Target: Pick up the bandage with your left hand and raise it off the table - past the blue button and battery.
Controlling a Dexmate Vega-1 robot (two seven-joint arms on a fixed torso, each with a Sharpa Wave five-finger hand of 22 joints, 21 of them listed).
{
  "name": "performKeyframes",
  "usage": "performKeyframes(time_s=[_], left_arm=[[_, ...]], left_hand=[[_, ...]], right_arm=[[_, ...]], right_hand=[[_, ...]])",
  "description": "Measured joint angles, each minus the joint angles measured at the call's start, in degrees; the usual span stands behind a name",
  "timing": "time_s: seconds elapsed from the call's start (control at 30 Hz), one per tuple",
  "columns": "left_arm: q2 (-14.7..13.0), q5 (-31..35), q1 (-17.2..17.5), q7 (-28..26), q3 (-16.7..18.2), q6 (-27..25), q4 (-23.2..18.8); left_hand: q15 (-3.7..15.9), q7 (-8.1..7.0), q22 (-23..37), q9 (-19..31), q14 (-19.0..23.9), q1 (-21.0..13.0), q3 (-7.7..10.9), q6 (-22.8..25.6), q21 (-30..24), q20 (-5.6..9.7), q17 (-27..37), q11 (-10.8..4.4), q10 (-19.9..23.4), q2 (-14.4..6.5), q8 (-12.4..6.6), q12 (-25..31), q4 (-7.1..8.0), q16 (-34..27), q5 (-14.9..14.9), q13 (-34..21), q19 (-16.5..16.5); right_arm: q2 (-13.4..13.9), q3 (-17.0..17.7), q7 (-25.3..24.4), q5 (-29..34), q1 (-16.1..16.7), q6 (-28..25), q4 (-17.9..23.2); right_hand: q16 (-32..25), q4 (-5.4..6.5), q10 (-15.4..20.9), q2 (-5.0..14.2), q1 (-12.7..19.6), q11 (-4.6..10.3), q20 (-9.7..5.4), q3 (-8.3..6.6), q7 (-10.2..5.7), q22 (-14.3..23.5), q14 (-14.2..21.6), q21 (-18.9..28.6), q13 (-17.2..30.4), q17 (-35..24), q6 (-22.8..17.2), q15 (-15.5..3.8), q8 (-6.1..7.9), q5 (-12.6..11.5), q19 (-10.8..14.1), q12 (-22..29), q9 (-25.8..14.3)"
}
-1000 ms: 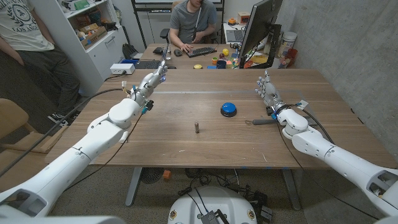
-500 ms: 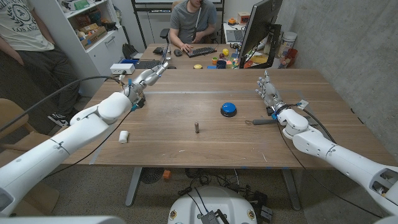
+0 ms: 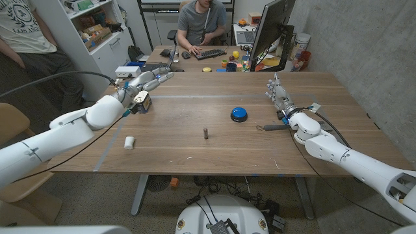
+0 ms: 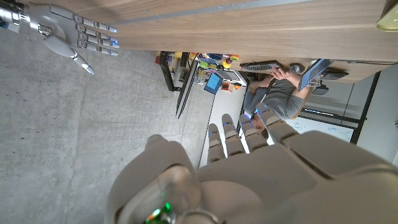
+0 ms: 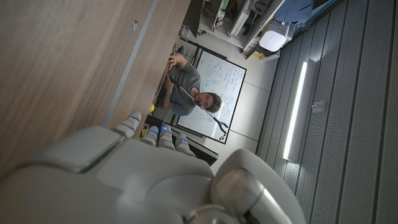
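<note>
The worktop carries one bandage roll, one blue button, one battery standing upright, and one dark tool lying beside the right hand. Two persons are in view: one seated at the far desk, one standing at the picture's left edge.

Compared with half a second ago, the left hand sits further toward the worktop's far left corner, and its arm lies higher and more to the left in the head view. One second ago the arm covered the spot where the bandage roll now shows. The bandage roll, blue button, battery and dark tool occupy the same positions as half a second ago. The right hand holds the same place and pose.

The left hand is raised above the far left part of the worktop, fingers extended and apart, holding nothing; the left wrist view confirms straight fingers with nothing between them. The right hand is held edge down above the worktop near the right side, fingers spread and pointing forward, holding nothing.

The bandage roll lies on the worktop near the front left, well apart from the left hand and nearer the robot than it. The battery stands between the bandage roll and the blue button, well apart from each.
</note>
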State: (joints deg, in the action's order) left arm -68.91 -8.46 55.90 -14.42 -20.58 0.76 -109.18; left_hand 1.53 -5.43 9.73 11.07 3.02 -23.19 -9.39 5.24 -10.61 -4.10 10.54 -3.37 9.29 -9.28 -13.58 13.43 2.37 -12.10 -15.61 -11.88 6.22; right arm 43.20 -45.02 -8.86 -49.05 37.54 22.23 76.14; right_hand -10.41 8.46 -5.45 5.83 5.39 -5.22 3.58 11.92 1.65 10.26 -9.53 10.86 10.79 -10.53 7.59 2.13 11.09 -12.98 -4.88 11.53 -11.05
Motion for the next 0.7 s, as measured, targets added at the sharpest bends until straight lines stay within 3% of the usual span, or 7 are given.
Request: performKeyframes(time_s=[0.07,0.1,0.17,0.4,0.43,0.63,0.7], left_arm=[[0.0,-0.3,0.0,-0.9,0.0,0.3,0.0],[-6.1,-0.5,1.3,-1.6,-0.3,0.5,-1.7],[-10.2,-0.8,2.5,-2.8,-0.6,1.0,-2.6],[-11.9,-0.8,3.8,-4.4,0.1,2.1,-2.9],[-16.0,-0.4,13.8,-4.5,8.3,2.2,-3.2],[-14.4,1.7,21.9,-0.9,16.6,2.2,-3.0],[-14.4,3.3,21.9,1.2,16.6,2.1,-3.0]], left_hand=[[0.0,0.0,0.0,0.0,0.0,-0.3,0.0,0.0,0.0,0.0,0.2,0.0,0.0,0.3,0.0,0.0,0.0,0.0,0.0,0.0,0.0],[0.0,0.0,0.0,0.0,0.0,-0.3,0.0,0.0,0.0,0.0,0.3,0.0,0.0,0.3,0.0,0.0,0.0,0.0,0.2,0.0,0.0],[0.0,0.0,0.0,0.0,0.0,-0.3,0.0,0.0,0.0,0.0,0.3,0.0,0.0,0.3,0.0,0.0,0.0,0.0,0.4,0.0,0.0],[0.0,0.0,0.0,0.3,0.0,-0.1,0.0,0.0,0.0,0.0,0.3,0.0,0.0,0.9,0.33,0.0,0.0,0.0,0.7,0.0,0.0],[0.0,0.0,0.0,0.3,0.0,-0.1,0.0,0.0,0.0,0.0,0.3,0.0,0.0,0.9,0.34,0.0,0.0,0.0,0.7,0.0,0.0],[0.07,0.0,0.0,0.3,0.8,0.1,0.0,0.0,0.0,0.0,0.3,-0.12,0.1,1.1,0.34,0.0,0.0,-0.2,1.0,0.0,0.6],[0.19,-0.01,0.0,0.3,1.4,0.1,0.0,0.0,-0.1,-0.07,0.3,-0.72,0.7,1.1,0.34,0.0,0.0,-0.2,1.2,-0.2,0.7]], right_arm=[[0.0,-0.2,0.0,0.0,-0.2,0.0,0.0],[0.0,-0.4,-0.3,0.1,-0.3,-0.4,0.1],[0.0,-0.5,-0.4,0.1,-0.4,-0.5,0.2],[0.1,-1.4,-0.6,0.2,-0.9,-0.6,0.6],[0.1,-1.6,-1.2,0.5,-0.9,-0.8,0.7],[0.2,-2.2,-2.1,0.8,-1.1,-1.0,1.4],[0.4,-2.3,-2.1,0.8,-1.1,-1.0,1.6]], right_hand=[[0.0,0.0,0.0,0.0,0.0,0.0,0.0,0.0,0.0,0.0,0.0,0.0,0.0,0.0,0.0,0.02,0.0,0.0,0.0,0.0,0.0],[0.0,0.0,0.0,0.0,0.0,0.0,0.0,0.0,0.0,0.0,-0.1,0.0,0.0,0.0,0.0,0.12,0.0,0.0,0.0,0.0,0.0],[0.0,0.0,0.0,0.0,0.0,0.0,0.0,0.0,0.0,0.0,-0.1,0.0,0.0,0.0,0.0,0.12,0.0,0.0,0.0,0.0,0.0],[0.0,0.0,0.0,0.0,0.0,0.01,0.0,0.0,0.0,0.0,-0.1,0.0,0.0,0.0,0.0,0.12,0.0,0.0,0.0,0.0,0.0],[0.0,0.0,0.0,0.0,0.0,0.01,0.0,0.0,0.0,0.0,-0.1,0.0,0.0,0.0,0.0,0.12,0.0,0.0,0.0,0.0,0.0],[0.0,0.0,0.0,0.0,0.0,0.01,0.0,0.0,0.0,0.0,-0.1,0.0,0.0,0.0,0.0,0.11,0.0,0.0,0.0,0.0,0.0],[0.0,0.0,0.0,0.0,0.0,0.01,0.0,0.0,0.0,0.0,-0.1,0.0,0.0,0.0,0.0,0.11,0.0,0.0,0.0,0.0,0.0]])
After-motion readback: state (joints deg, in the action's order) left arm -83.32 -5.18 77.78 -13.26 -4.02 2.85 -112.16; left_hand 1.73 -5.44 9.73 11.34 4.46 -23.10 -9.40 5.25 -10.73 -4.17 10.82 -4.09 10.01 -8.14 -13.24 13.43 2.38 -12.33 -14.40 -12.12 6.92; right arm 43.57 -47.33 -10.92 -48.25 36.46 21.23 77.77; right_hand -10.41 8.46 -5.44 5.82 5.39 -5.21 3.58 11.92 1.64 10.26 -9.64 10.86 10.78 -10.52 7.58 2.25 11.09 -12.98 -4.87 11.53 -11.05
